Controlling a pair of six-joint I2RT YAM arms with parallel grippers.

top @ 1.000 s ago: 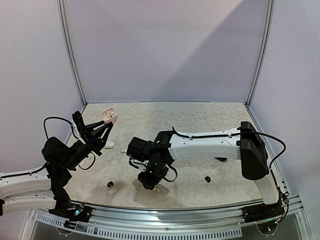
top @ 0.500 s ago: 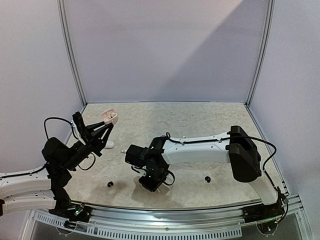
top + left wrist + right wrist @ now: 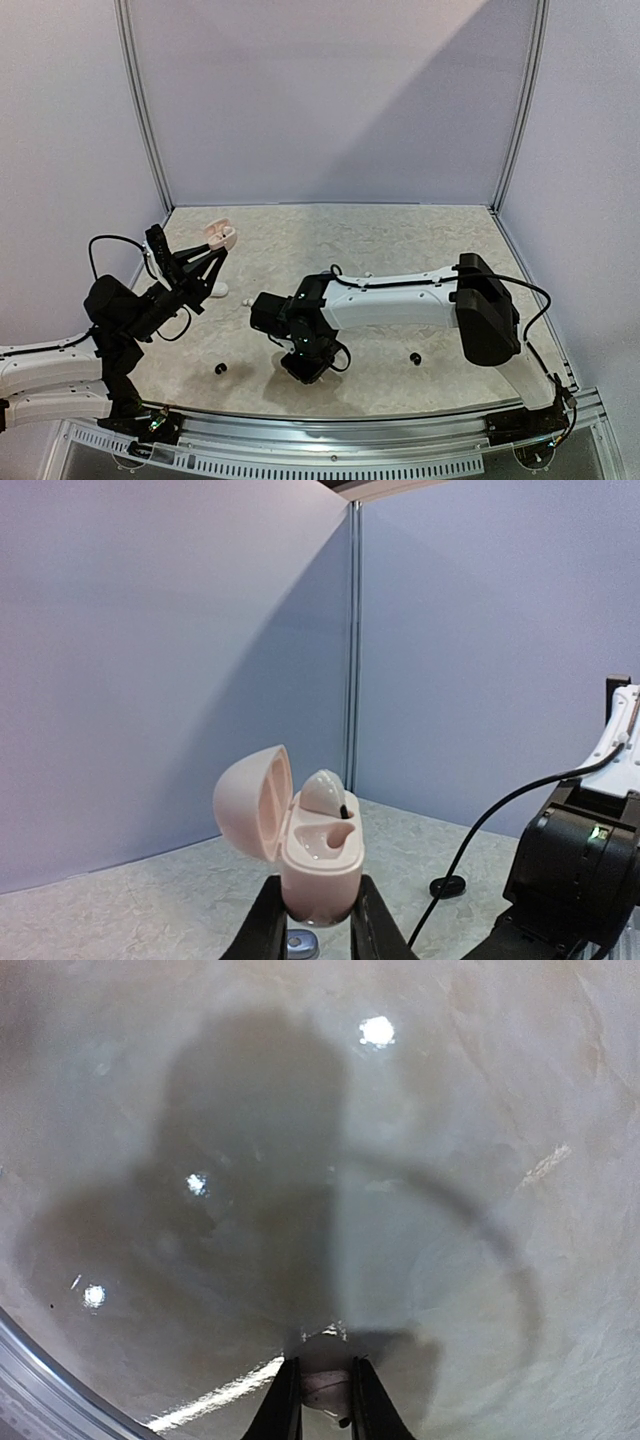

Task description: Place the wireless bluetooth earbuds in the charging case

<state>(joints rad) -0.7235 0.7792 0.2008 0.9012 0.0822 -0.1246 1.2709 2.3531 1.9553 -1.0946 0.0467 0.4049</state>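
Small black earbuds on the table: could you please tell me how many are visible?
2. One small black earbud lies front-left on the pale marbled table; the other lies front-right, before the white right arm. Others may hide beneath that arm.

No text, label, brand, number or sign can be read in any view. The charging case, the arm housings and the table show no legible marking.
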